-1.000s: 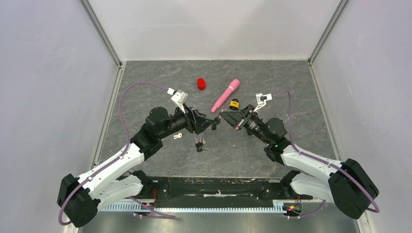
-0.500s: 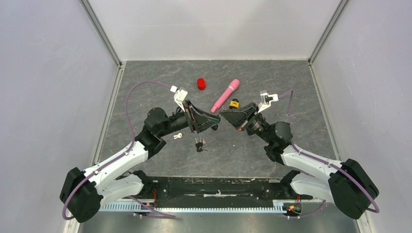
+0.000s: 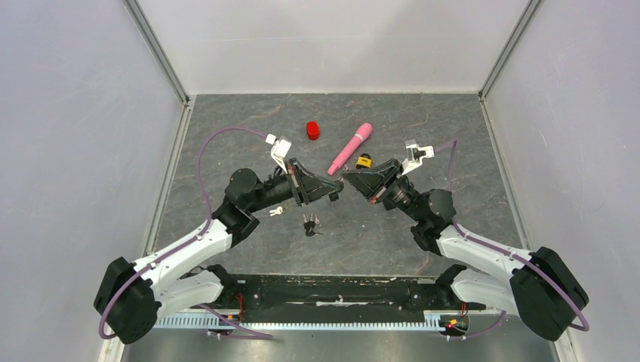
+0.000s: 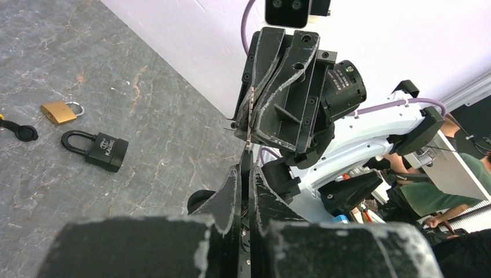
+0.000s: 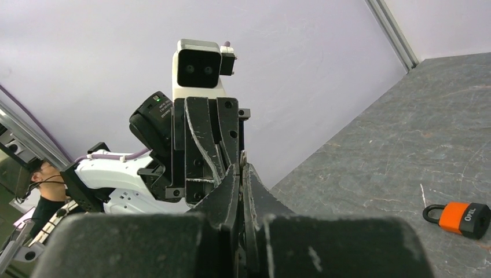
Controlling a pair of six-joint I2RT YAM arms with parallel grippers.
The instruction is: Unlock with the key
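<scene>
A: Where did we log the key [image 4: 249, 119]?
B: Pinched edge-on in the closed right gripper [image 5: 242, 174], above the table [image 3: 249, 121].
A: And the left gripper [image 4: 245, 174]?
B: Jaws shut at the key's tip; we couldn't tell contact.

Over the middle of the table [image 3: 468, 136], left gripper [image 3: 335, 190] and right gripper [image 3: 346, 179] nearly tip to tip, a key [image 4: 250, 113] in the right one's fingers. Behind them, a stick-shaped tool [image 3: 350, 148] on a slant, a small cylinder [image 3: 312, 130] to its left, a padlock [image 3: 364, 161] just right of its near end. Nearer than the left gripper, a bunch of keys [image 3: 310, 224], one small item [image 3: 276, 211] to its left.
</scene>
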